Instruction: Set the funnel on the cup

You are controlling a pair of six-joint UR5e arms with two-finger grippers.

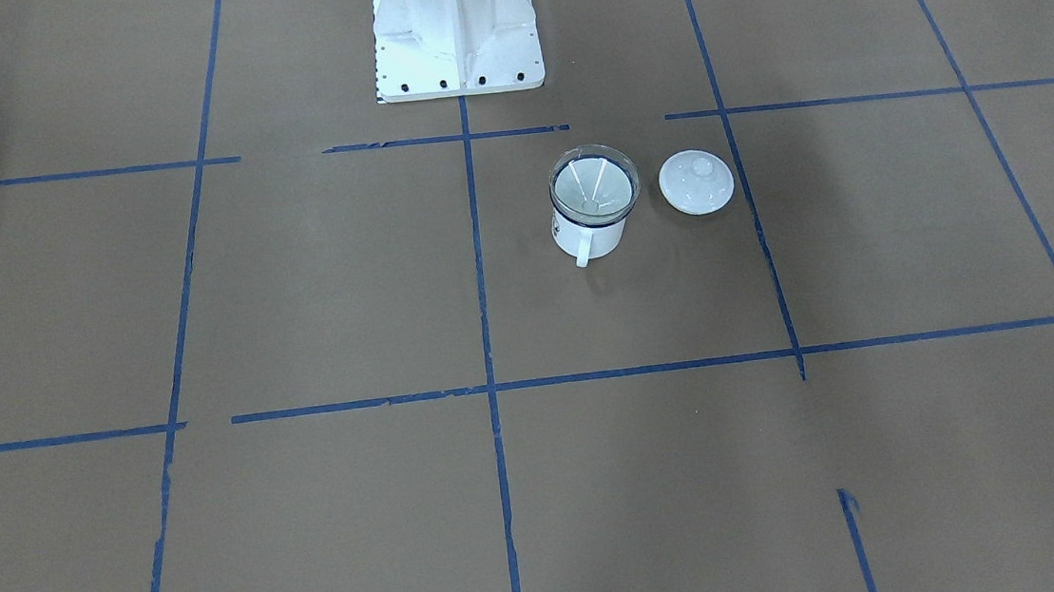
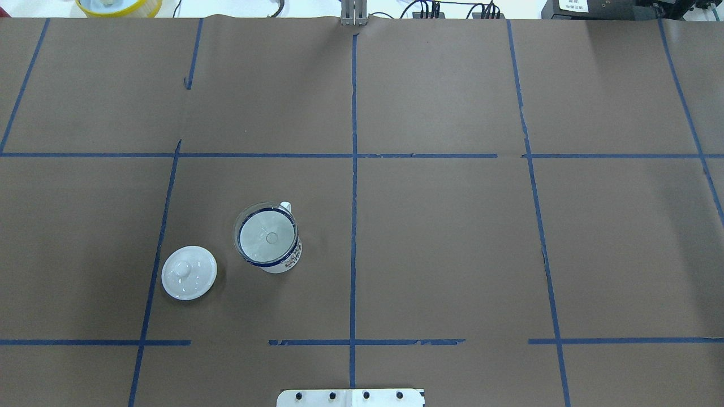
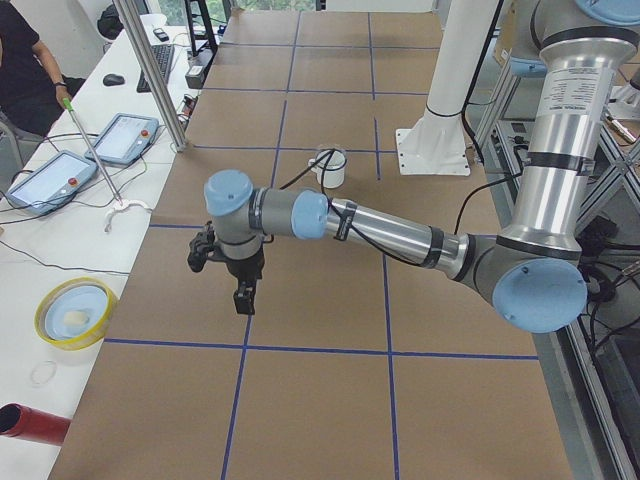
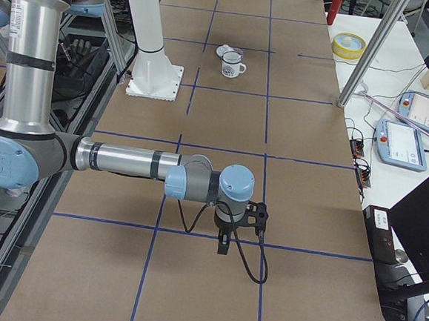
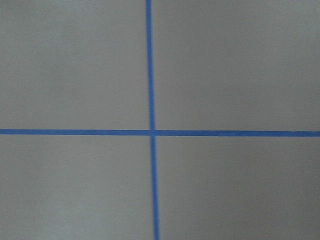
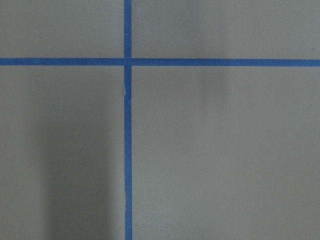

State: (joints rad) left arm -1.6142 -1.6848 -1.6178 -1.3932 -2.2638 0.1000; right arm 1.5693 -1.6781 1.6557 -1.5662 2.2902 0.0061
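The clear funnel [image 1: 593, 181] sits mouth up in the white mug with the dark blue rim [image 1: 594, 239], its spout down inside. The pair stands on the brown table on the robot's left side, near the base, as the overhead view shows for the funnel [image 2: 267, 236] and the cup [image 2: 287, 263]. The left gripper [image 3: 243, 300] hangs over the table's left end, far from the cup [image 3: 330, 168]. The right gripper [image 4: 223, 247] hangs over the right end, far from the cup [image 4: 231, 68]. Both are open. Both wrist views show only blue tape lines.
A round white lid with a knob [image 1: 695, 182] lies beside the cup, also in the overhead view [image 2: 189, 272]. The white robot base [image 1: 456, 35] stands behind them. A yellow bowl [image 3: 72, 312], tablets and a person are at the side bench.
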